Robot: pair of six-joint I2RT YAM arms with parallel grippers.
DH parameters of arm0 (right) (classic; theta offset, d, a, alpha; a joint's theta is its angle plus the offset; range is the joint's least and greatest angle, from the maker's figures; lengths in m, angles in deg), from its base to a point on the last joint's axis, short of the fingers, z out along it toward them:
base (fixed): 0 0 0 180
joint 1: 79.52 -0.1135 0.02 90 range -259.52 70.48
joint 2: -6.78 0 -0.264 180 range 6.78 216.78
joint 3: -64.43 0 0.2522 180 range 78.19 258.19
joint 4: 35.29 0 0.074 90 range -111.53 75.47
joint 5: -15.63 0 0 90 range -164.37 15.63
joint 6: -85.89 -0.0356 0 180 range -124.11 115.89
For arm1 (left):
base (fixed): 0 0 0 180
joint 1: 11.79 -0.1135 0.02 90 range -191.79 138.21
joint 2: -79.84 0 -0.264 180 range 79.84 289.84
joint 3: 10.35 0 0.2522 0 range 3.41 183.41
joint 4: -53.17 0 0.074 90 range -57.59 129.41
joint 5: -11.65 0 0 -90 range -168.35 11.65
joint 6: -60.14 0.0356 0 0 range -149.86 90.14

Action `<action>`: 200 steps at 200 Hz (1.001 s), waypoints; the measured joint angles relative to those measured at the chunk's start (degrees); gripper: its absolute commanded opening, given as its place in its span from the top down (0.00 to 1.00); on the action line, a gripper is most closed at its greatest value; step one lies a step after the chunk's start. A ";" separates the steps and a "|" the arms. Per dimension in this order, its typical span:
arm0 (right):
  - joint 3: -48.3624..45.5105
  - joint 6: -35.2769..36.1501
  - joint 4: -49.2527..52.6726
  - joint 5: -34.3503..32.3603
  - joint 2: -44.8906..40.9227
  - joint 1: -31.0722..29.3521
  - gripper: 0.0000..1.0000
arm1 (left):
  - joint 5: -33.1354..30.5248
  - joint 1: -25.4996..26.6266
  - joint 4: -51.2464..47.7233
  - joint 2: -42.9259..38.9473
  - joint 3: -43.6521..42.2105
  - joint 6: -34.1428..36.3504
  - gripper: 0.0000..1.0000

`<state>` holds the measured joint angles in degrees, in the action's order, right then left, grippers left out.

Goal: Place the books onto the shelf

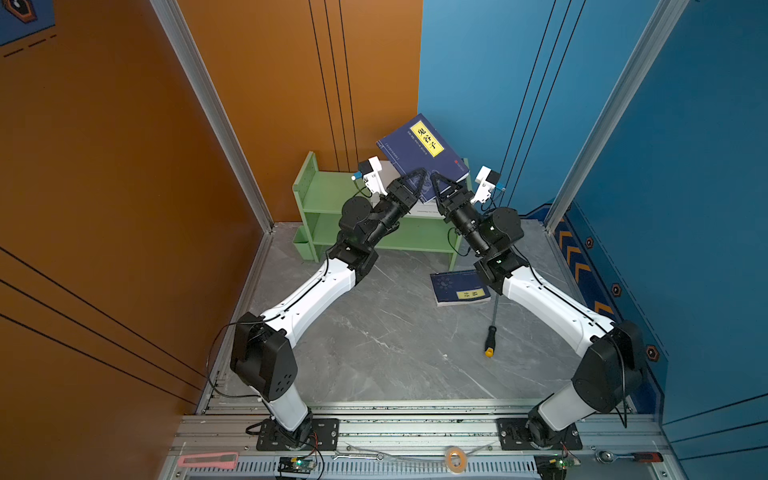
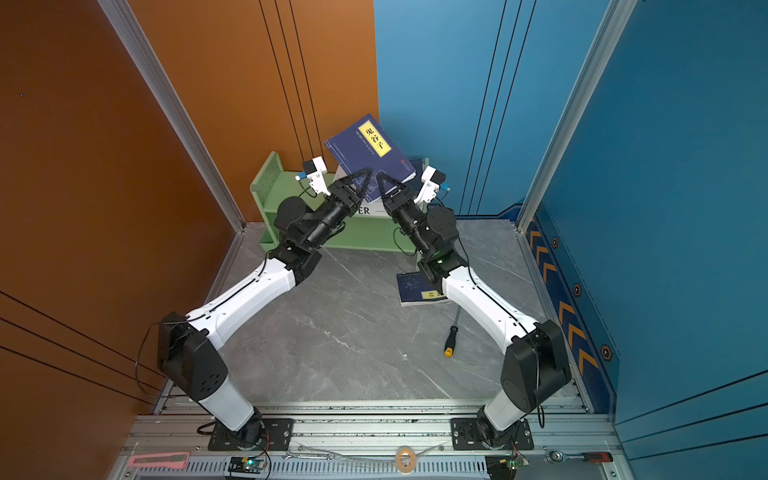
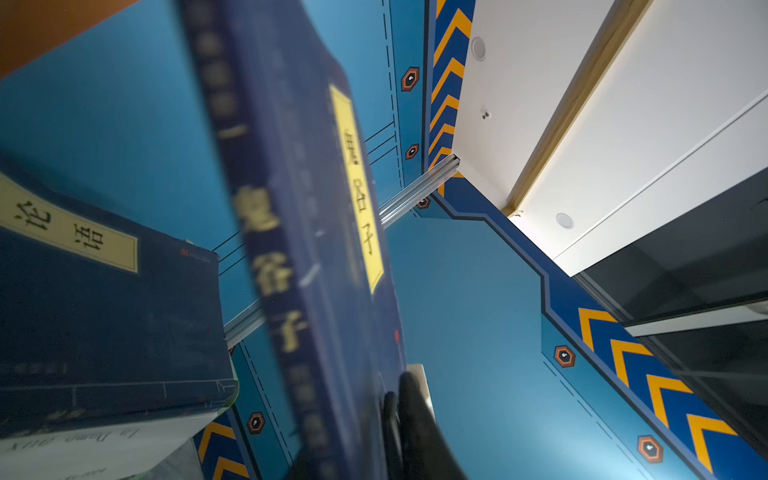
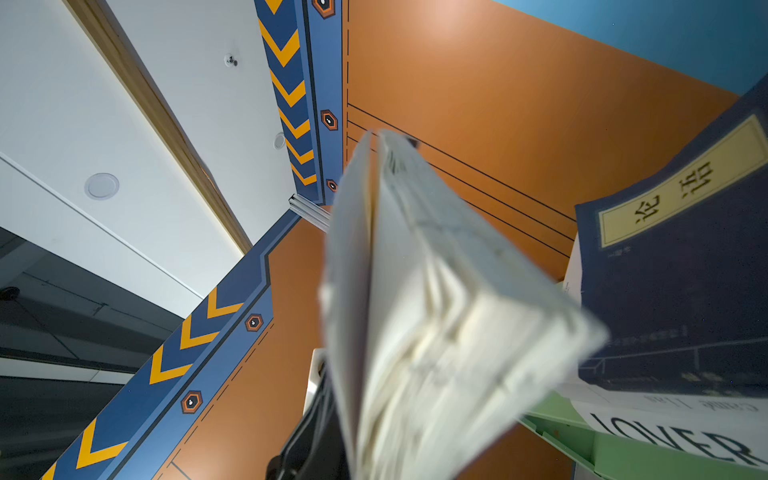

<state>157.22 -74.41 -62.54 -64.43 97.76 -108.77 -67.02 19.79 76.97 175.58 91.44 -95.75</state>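
A dark blue book with a yellow title label [image 1: 419,147] [image 2: 368,145] hangs tilted in the air above the green shelf [image 1: 322,195] [image 2: 272,195]. Both grippers meet at its lower edge in both top views. My right gripper [image 1: 435,179] [image 2: 382,180] is shut on it, and its page edges [image 4: 415,311] fill the right wrist view beside one dark finger [image 4: 311,432]. My left gripper [image 1: 419,174] [image 2: 366,173] is at the spine side. One of its fingers [image 3: 415,415] lies against the cover [image 3: 311,249], and the other is hidden. Another blue book [image 1: 457,289] [image 2: 411,289] lies flat on the table.
On the shelf top a blue book [image 3: 104,311] [image 4: 673,291] lies on a white one [image 2: 365,210] [image 4: 665,428]. A screwdriver with a yellow-tipped handle [image 1: 492,328] [image 2: 453,332] lies on the grey table [image 1: 374,345] near the right arm. Orange and blue walls close in behind the shelf.
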 measured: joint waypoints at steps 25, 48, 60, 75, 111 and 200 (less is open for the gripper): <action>-0.33 -0.33 0.52 2.78 -0.13 1.60 0.90 | 1.81 -1.01 0.00 0.00 0.02 -0.09 0.43; -0.28 -0.17 4.92 8.00 -1.40 4.46 0.92 | 5.51 -4.28 -0.11 -0.04 -0.11 -1.03 0.34; -0.28 -0.02 7.91 11.37 -2.58 6.49 0.92 | 8.07 -7.19 -0.24 -0.24 -0.48 -1.49 0.28; -0.28 -0.02 11.21 15.69 -4.37 9.25 0.92 | 11.87 -11.30 -0.87 -0.63 -0.79 -2.27 0.24; -0.28 -0.09 15.67 24.68 -8.61 15.19 0.93 | 24.94 -18.47 -0.96 -1.14 -0.79 -4.28 0.24; 0.02 3.43 22.40 34.77 -12.61 18.01 0.93 | 41.44 -16.35 -0.90 -1.14 2.05 -9.33 0.32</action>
<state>157.24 -70.98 -40.14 -29.66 85.15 -90.76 -25.58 3.44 76.08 174.44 93.49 -105.08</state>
